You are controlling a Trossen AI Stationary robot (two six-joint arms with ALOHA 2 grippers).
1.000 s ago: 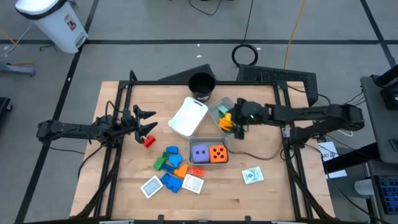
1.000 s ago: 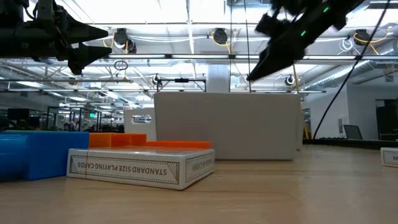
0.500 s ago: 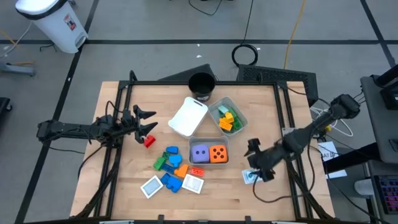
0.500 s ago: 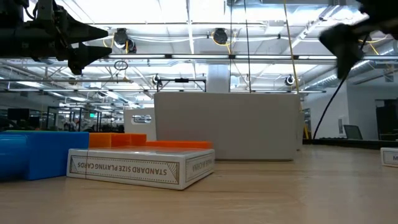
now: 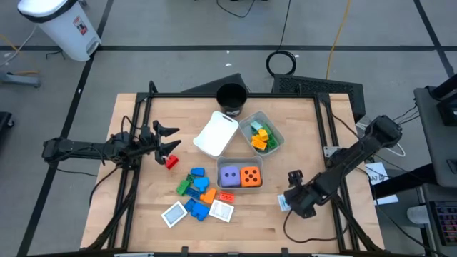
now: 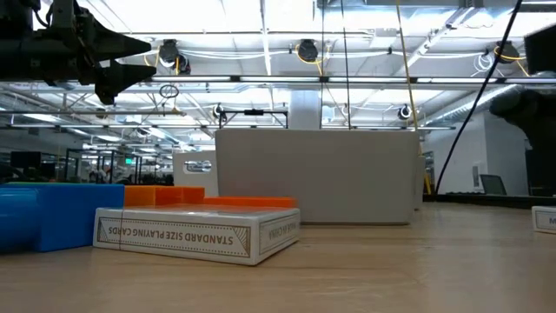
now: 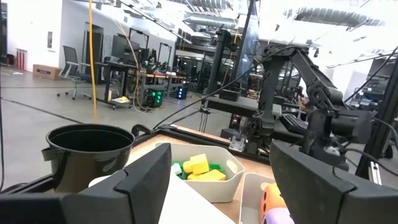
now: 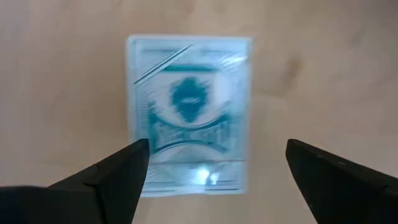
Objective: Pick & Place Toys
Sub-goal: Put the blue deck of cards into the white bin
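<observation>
High view gave you the whole layout: your right gripper (image 5: 292, 202) sat low over the lower right of the counter (image 5: 143, 207), directly above the white card box (image 5: 284, 203), which the arm mostly covered from that angle. Only the right wrist view showed you that box properly: the teal-printed card box (image 8: 189, 115) lay flat on the wood, framed between your two dark fingers (image 8: 106, 177), the jaws spread wide to either side of it and not touching it.

Your left gripper (image 5: 168, 139) waited at the left of centre, its jaws apart, with a red block (image 5: 171, 162) just below it on the counter. The left wrist view showed you what the overhead flattened: the black cup (image 7: 87, 149) standing upright beside a translucent tray (image 7: 205, 177) holding yellow and green blocks (image 7: 199, 167).

From above, you could also see the loose toys (image 5: 194, 187) clustered at lower centre, with two flat white playing-card boxes below them, and the purple die (image 5: 229, 175) and orange die (image 5: 250, 176) side by side in their own tray (image 5: 239, 187). The low view showed you a playing-card box (image 6: 195, 230) close up, with blue and orange blocks behind it.
</observation>
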